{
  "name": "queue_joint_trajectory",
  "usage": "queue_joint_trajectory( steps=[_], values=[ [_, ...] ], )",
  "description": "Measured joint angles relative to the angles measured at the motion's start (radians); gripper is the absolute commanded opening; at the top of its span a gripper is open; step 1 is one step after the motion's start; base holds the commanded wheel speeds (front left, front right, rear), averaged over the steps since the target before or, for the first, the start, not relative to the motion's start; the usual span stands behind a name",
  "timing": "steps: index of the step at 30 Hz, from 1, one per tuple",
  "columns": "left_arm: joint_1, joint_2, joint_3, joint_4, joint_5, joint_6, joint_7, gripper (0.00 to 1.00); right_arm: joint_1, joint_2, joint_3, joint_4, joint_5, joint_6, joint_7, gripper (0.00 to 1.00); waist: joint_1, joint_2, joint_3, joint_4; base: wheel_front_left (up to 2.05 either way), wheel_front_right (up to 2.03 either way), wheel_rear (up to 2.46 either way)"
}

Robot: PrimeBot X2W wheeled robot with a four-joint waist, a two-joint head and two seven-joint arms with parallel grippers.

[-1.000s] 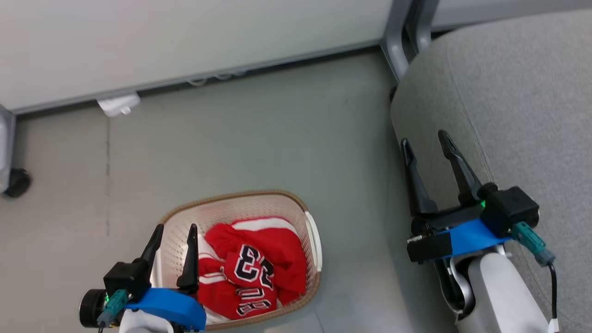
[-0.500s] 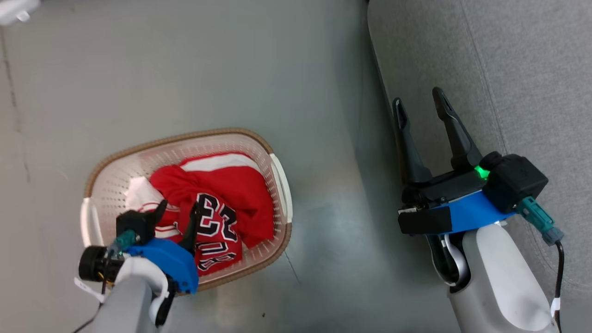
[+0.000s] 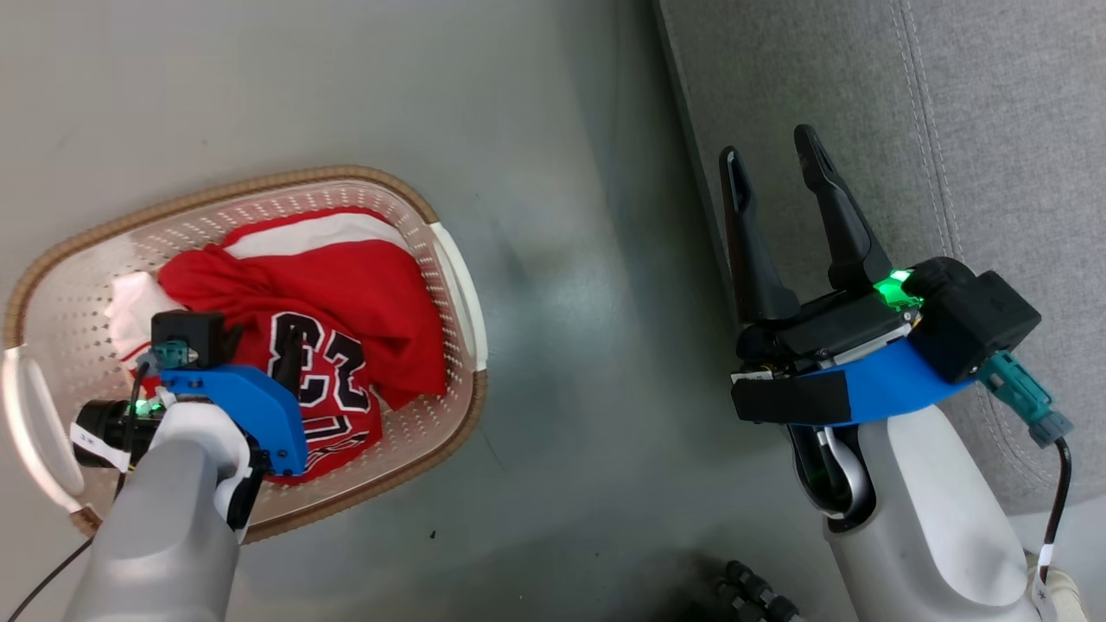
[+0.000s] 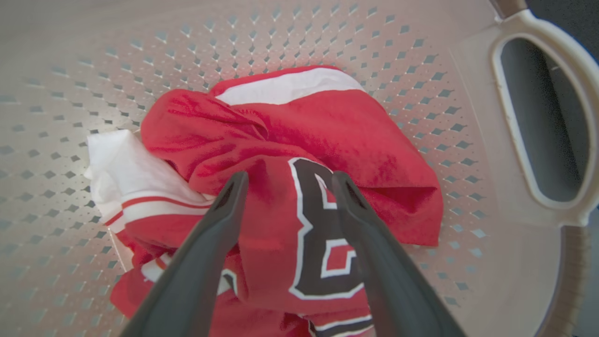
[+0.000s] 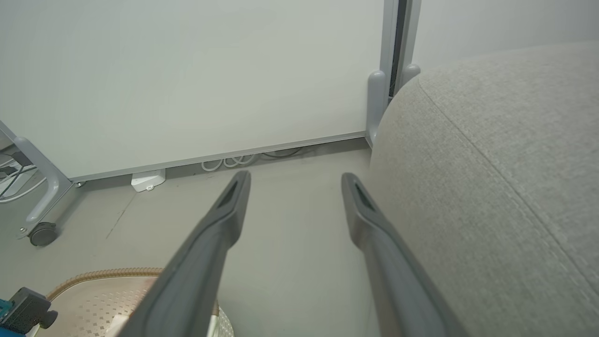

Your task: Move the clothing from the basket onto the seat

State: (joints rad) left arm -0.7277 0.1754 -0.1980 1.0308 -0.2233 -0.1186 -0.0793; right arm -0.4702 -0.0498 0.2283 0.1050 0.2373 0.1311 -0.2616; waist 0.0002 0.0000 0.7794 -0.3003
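Red thin fabric, clothing (image 3: 346, 285): crumpled heap w/ white stripes & trim, black numerals outlined white. "23" legible in head view; lettering below it partly hidden by L arm. White patch of fabric at the heap's side, toward view's left. Location: every visible part lies inside the basket.

Basket (image 3: 259, 177): cream perforated plastic, rounded rectangle, brown woven-look rim, white side handles. Stands on grey floor (image 3: 562, 259), to view's left of the seat, w/ a strip of floor btwn the two.

Seat (image 3: 994, 130): grey upholstered cushion, rounded edge, stitched seam along the top. Much larger than the basket.

L pincer (image 4: 288, 180): down inside the basket, pointing into the heap. State: released, prongs spread, nothing clamped. In L wrist view the red fabric w/ the numeral lies btwn the prongs. Tips sit at fabric level; whether they touch it, cannot tell.

R pincer (image 3: 767, 147): released, prongs wide apart, holding nothing. Hangs above the floor just beside the seat's edge; in head view both prongs overlap the cushion. Green light lit at its base. Well apart from the basket.

Background, R wrist view:
- Pale wall panel (image 5: 187, 70) behind the floor area.
- Grey post (image 5: 376, 98) at the seat's corner.
- Looped cables (image 5: 229, 161) under the panel's lower edge.
- Small white box (image 5: 148, 180) on the floor by the panel.
- Caster (image 5: 43, 233) on a grey frame leg, view's left.
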Motion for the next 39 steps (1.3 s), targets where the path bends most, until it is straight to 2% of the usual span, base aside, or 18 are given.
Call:
queue_joint_trajectory(
  steps=[11, 12, 13, 14, 29, 39],
  values=[
    [-0.043, 0.035, 0.008, 0.107, -0.025, 0.013, 0.064, 1.00, 0.004, 0.000, 0.010, -0.025, 0.037, 0.000, 0.000, 1.00, -0.0001, 0.0000, 0.061, -0.056, 0.00, 0.00, 0.00],
    [-0.044, 0.035, 0.007, 0.115, -0.027, 0.015, 0.069, 0.71, 0.004, 0.000, 0.010, -0.026, 0.038, 0.000, 0.000, 1.00, -0.0001, 0.0000, 0.063, -0.059, 0.00, 0.00, 0.00],
    [-0.044, 0.036, 0.004, 0.122, -0.026, 0.016, 0.069, 0.21, 0.004, 0.000, 0.010, -0.027, 0.038, 0.000, 0.000, 1.00, -0.0001, 0.0000, 0.065, -0.062, 0.00, 0.00, 0.00],
    [-0.045, 0.036, 0.003, 0.128, -0.027, 0.016, 0.074, 0.00, 0.004, 0.000, 0.011, -0.028, 0.038, 0.000, 0.000, 1.00, -0.0001, 0.0000, 0.066, -0.064, 0.00, 0.00, 0.00],
    [-0.071, 0.032, -0.017, 0.172, -0.041, 0.013, 0.077, 0.00, 0.004, 0.000, 0.011, -0.026, 0.046, 0.000, -0.002, 1.00, -0.0002, 0.0000, 0.062, -0.058, 0.00, 0.00, 0.00],
    [-0.069, -0.012, -0.035, 0.185, -0.058, 0.008, 0.019, 0.00, 0.004, 0.001, -0.002, 0.013, 0.014, 0.000, -0.002, 1.00, -0.0002, 0.0000, -0.033, -0.026, 0.00, 0.00, 0.00]
  ],
)
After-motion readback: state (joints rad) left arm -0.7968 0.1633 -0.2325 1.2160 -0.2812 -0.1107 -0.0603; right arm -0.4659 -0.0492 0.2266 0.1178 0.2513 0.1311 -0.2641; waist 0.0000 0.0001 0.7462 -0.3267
